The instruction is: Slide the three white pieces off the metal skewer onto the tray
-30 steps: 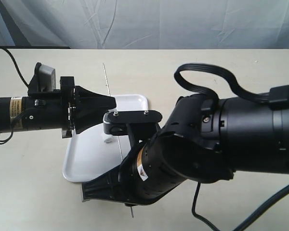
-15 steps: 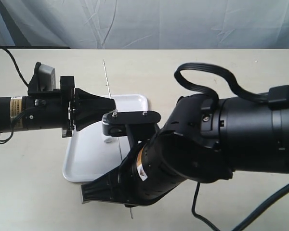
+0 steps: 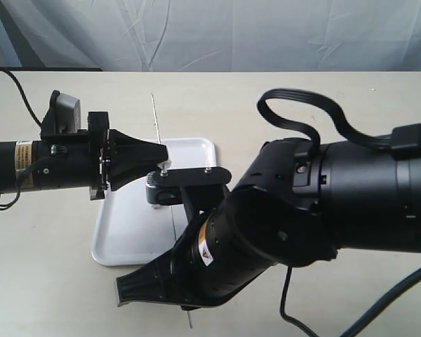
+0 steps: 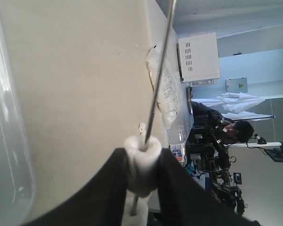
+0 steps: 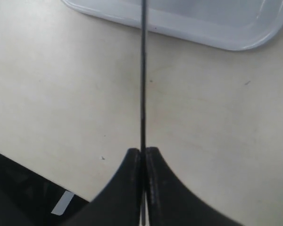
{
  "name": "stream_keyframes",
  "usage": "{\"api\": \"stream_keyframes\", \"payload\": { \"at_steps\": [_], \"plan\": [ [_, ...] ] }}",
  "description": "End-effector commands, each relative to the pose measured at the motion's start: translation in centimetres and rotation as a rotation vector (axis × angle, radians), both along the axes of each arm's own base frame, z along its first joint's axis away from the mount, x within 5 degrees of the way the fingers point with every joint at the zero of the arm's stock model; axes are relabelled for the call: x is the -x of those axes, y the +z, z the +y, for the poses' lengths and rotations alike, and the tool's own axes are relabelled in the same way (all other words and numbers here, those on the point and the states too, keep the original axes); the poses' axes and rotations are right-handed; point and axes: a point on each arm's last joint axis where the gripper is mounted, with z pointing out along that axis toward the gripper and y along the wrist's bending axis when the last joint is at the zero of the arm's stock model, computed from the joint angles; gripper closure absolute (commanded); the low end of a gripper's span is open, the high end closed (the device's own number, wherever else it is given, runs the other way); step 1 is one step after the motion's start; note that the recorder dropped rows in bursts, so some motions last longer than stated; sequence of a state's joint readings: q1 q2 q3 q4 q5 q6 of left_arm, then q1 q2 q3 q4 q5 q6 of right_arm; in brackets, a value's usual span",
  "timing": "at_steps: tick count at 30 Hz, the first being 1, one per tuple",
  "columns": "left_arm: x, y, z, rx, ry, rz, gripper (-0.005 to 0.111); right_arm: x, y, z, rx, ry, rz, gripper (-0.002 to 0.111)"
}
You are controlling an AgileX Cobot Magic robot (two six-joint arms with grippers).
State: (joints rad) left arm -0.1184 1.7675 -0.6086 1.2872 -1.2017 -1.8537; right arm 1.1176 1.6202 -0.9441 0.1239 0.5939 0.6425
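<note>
Right claw [image 5: 143, 153] has drawn back, pinching the metal skewer [image 5: 143, 70]. Left claw [image 4: 142, 157] clamps one white piece [image 4: 142, 169] near the tray [image 3: 119, 239].

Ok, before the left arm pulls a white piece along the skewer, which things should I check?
1. Right pincer shut on the metal skewer: ok.
2. Left pincer shut on a white piece: ok.
3. Skewer passes through that piece: ok.
4. Tray lies under the left pincer, by the exterior view: ok.
5. Where all three pieces are: cannot tell; only a second piece shows behind.
</note>
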Motion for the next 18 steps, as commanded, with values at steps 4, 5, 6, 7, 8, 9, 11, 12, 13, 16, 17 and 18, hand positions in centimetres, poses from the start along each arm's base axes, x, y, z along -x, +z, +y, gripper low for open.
{"api": "stream_keyframes", "payload": {
  "at_steps": [4,5,6,7,8,9,11,12,13,16,17,18],
  "plan": [
    [-0.5,-0.1,0.2,-0.038,0.055,-0.026,0.089,0.4,-0.2,-0.4,0.05,0.059,0.022,0.109],
    [-0.6,0.0,0.2,-0.036,0.062,-0.025,0.089,0.5,-0.3,-0.5,0.059,0.065,0.026,0.109],
    [-0.6,0.0,0.2,-0.034,0.066,-0.024,0.089,0.5,-0.3,-0.5,0.063,0.069,0.029,0.109],
    [-0.7,0.0,0.2,-0.029,0.076,-0.025,0.089,0.6,-0.3,-0.5,0.066,0.071,0.033,0.109],
    [-0.8,0.1,0.3,-0.023,0.089,-0.024,0.089,0.7,-0.3,-0.5,0.067,0.081,0.04,0.109],
    [-0.9,0.1,0.3,-0.018,0.1,-0.026,0.089,0.7,-0.3,-0.5,0.067,0.086,0.046,0.109],
    [-1.2,0.3,0.4,-0.009,0.128,-0.045,0.089,1.1,-0.2,-0.4,0.06,0.109,0.054,0.109],
    [-1.3,0.3,0.4,-0.008,0.141,-0.051,0.089,1.4,-0.1,-0.3,0.057,0.119,0.051,0.109],
    [-1.4,0.4,0.5,-0.003,0.161,-0.058,0.089,1.7,0.0,-0.2,0.055,0.131,0.05,0.109],
    [-1.8,0.4,0.7,-0.001,0.209,-0.052,0.089,2.8,0.3,0.1,0.055,0.168,0.049,0.109],
    [-1.9,0.4,0.8,-0.003,0.219,-0.057,0.089,3.1,0.3,0.1,0.06,0.18,0.052,0.109],
    [-2.0,0.3,0.8,-0.011,0.23,-0.064,0.089,3.5,0.5,0.1,0.062,0.191,0.054,0.109]
  ]
}}
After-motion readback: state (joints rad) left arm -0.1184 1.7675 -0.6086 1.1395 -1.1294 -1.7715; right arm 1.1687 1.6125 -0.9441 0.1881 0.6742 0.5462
